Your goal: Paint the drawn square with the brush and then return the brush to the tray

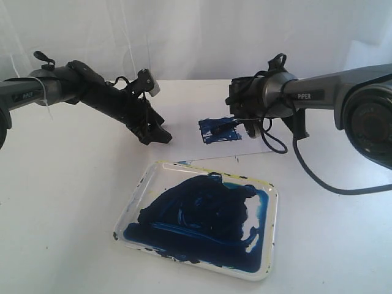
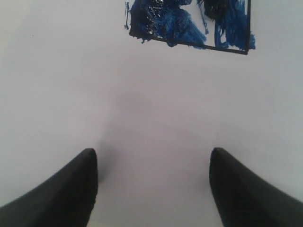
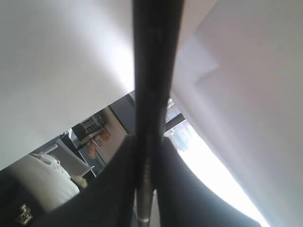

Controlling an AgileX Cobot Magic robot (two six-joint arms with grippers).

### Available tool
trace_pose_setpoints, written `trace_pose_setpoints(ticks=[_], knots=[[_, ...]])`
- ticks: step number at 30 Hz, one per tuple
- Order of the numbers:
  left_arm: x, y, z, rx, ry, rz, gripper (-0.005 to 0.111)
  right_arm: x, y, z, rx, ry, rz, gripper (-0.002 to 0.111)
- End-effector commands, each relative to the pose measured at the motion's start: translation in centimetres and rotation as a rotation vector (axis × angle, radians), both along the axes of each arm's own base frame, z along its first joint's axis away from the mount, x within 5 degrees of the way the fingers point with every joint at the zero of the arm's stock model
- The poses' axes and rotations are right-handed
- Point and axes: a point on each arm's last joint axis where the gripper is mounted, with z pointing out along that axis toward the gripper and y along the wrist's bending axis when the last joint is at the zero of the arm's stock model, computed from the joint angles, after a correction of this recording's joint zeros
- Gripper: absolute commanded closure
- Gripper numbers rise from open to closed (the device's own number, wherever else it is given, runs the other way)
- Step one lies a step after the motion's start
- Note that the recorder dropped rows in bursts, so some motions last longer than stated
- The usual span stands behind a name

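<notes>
The drawn square (image 1: 218,130) lies on the white paper behind the tray and is smeared dark blue inside its black outline. My right gripper (image 1: 246,124) hangs just right of it, shut on the brush (image 1: 228,125), whose tip rests on the square. In the right wrist view the black brush handle (image 3: 154,71) runs between the closed fingers of the right gripper (image 3: 147,142). My left gripper (image 1: 158,132) hovers low over the paper left of the square, open and holding nothing. In the left wrist view the square (image 2: 189,23) lies beyond the left gripper (image 2: 154,158). The tray (image 1: 141,195) sits in front, flooded with blue paint.
The white paper sheet (image 1: 184,110) lies flat on the white table, its front edge just behind the tray. A black cable (image 1: 318,179) loops down from the right arm onto the table at the right.
</notes>
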Motion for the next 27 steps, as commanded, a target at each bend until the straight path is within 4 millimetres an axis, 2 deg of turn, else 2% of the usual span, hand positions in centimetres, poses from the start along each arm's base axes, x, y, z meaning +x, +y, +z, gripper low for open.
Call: trace_pose_setpoints(ticks=[1, 12, 19, 27], knots=[[-0.3, -0.1, -0.4, 0.024, 0.013, -0.029, 0.037, -0.1, 0.6, 0.4, 0.002, -0.017, 0.021, 0.108], [-0.3, -0.1, -0.4, 0.024, 0.013, -0.029, 0.037, -0.2, 1.7, 0.4, 0.015, -0.015, 0.077, 0.108], [-0.4, -0.1, -0.4, 0.023, 0.017, -0.033, 0.037, 0.2, 1.3, -1.4, -0.149, -0.016, 0.08, 0.108], [-0.4, -0.1, -0.4, 0.024, 0.014, -0.034, 0.037, 0.6, 1.6, -1.7, -0.068, -0.106, 0.083, 0.108]])
